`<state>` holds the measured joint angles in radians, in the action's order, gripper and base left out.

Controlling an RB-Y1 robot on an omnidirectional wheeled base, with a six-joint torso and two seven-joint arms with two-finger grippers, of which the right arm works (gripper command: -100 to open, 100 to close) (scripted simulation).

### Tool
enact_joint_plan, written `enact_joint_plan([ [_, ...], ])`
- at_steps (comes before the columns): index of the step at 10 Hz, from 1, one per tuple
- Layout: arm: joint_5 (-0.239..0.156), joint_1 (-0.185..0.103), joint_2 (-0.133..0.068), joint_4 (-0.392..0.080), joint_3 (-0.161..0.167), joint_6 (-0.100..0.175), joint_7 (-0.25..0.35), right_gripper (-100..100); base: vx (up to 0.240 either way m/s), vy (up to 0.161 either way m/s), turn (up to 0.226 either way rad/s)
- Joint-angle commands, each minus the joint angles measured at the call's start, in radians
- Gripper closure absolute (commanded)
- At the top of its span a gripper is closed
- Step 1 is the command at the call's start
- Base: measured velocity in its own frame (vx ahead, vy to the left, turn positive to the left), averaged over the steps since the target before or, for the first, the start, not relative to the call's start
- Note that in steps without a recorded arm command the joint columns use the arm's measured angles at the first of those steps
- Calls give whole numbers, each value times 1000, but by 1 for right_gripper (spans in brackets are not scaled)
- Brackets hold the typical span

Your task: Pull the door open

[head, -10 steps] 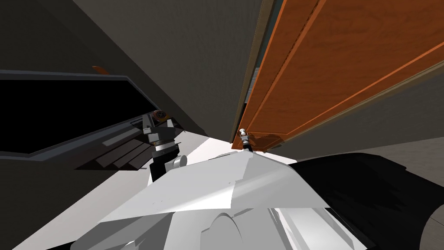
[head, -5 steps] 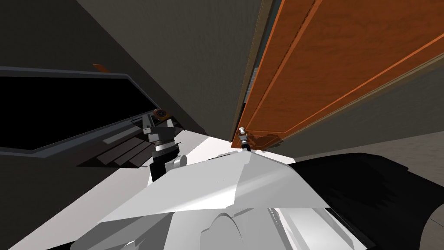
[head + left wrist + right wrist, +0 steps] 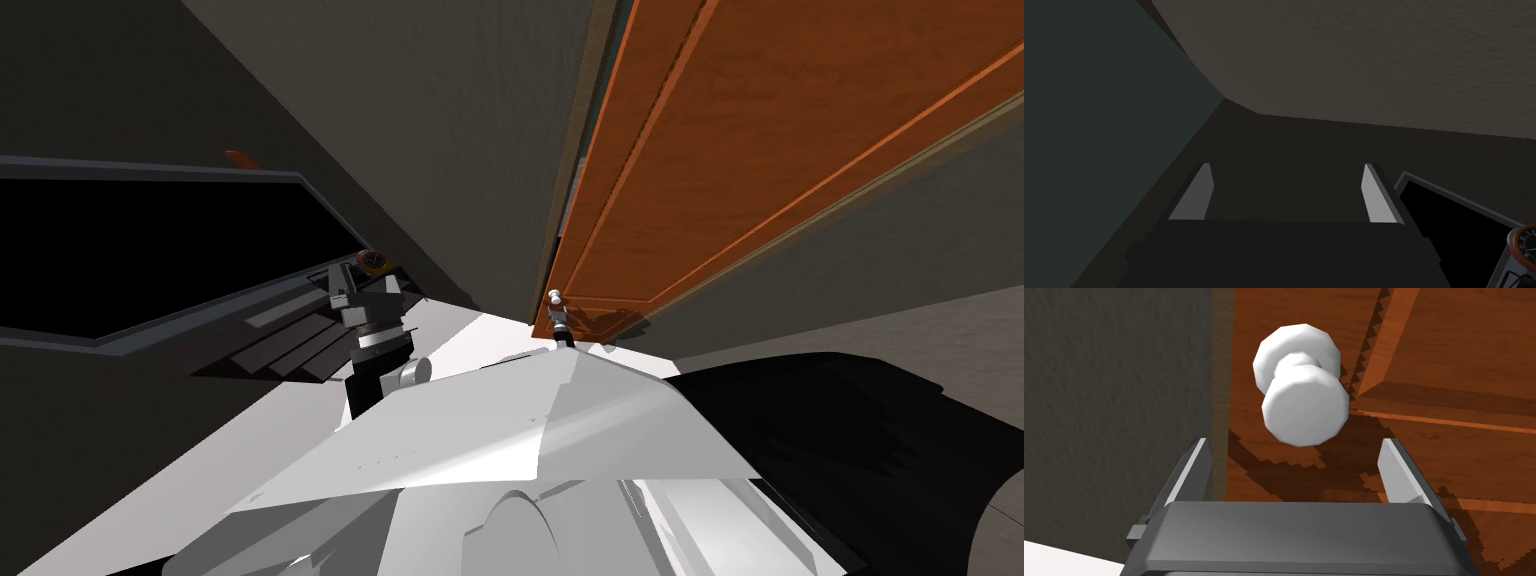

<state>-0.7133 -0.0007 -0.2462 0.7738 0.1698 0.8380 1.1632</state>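
Just short of the white door knob [image 3: 1304, 405], the right pincer [image 3: 1294, 443] stands with its two blades spread wide. The knob lies ahead of the gap between them, and neither blade touches it. The knob sits on the orange-brown wooden door [image 3: 1449, 353], near the door's edge and close to the door frame [image 3: 1221, 363] and the grey wall [image 3: 1114, 388]. From the head camera the knob [image 3: 553, 297] is a small white dot low on the door [image 3: 800, 120], with the right pincer [image 3: 560, 322] right beside it. The left pincer [image 3: 366, 283] is well away from the knob. Its wrist camera shows its blades [image 3: 1199, 192] apart and the left pincer [image 3: 1288, 165] holding nothing.
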Motion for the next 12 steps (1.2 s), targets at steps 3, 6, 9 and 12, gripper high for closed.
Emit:
enact_joint_plan([
  [3,-36,1,14,25,17,-3,79,-100,-77,-7,-5],
  [6,-67,6,-2,17,12,7,95,-100,-11,-8,72],
  [9,-123,18,-39,0,-4,27,105,-100,151,-58,258],
  [12,-130,16,-41,-7,-6,30,105,100,75,-48,68],
])
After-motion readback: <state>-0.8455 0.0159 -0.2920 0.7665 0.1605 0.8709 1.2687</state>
